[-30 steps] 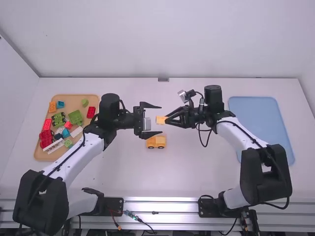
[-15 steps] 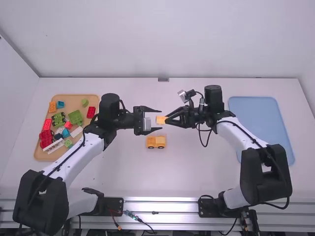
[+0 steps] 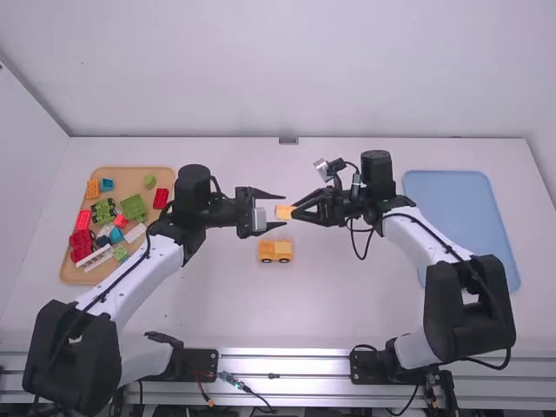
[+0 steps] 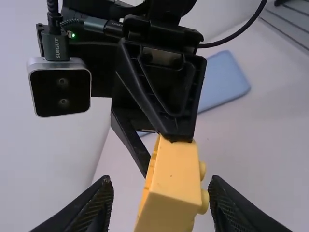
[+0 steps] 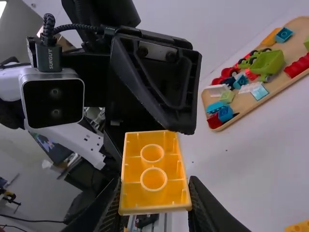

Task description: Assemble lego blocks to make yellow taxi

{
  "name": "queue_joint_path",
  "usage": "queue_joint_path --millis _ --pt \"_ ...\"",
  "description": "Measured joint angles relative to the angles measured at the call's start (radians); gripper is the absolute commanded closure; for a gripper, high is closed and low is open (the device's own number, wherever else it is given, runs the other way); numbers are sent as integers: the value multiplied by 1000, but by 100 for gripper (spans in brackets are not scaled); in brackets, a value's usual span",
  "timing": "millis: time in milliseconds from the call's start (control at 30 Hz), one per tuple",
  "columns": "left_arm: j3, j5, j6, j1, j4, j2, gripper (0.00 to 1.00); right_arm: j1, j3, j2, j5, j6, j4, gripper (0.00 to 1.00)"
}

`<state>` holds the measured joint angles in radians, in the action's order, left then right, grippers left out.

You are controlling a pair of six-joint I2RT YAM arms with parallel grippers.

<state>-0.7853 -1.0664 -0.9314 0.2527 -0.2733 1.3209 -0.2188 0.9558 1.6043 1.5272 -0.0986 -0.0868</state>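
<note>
Middle of worktop, two arms nose to nose over a yellow block. Right gripper clamped on the yellow block, one finger pressed to either side, block held up off the worktop. Right wrist view gives its hollow underside, two round tubes within the walls; left wrist view gives plain faces and rounded studs along one side. Left gripper opposite, fingers well apart, block's free end between them, not clamped; one finger sits nearer the studded side than the other does to the far side. Yellow car on the worktop, just nearer the arm bases than the block, dark wheels showing. Off left, wooden tray of mixed pieces: orange block beside a small blue block at the far end, wheeled green piece, green scoop-shaped piece, red block near the side toward the left gripper, white fence piece at the near end. Off right, pale blue tray, partly behind the right arm.
</note>
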Motion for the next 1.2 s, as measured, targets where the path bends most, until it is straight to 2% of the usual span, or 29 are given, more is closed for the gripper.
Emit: queue_joint_path --millis 433,967,1067,1200 --pt "0 -18 0 0 0 0 60 6 0 0 -32 -2 20 80" --pt "0 -18 0 0 9 0 67 7 0 0 -34 -3 20 76" --pt "0 -22 -4 0 10 0 82 7 0 0 -32 -8 18 77" --pt "0 -26 -24 2 13 0 83 12 1 0 -19 -34 19 76"
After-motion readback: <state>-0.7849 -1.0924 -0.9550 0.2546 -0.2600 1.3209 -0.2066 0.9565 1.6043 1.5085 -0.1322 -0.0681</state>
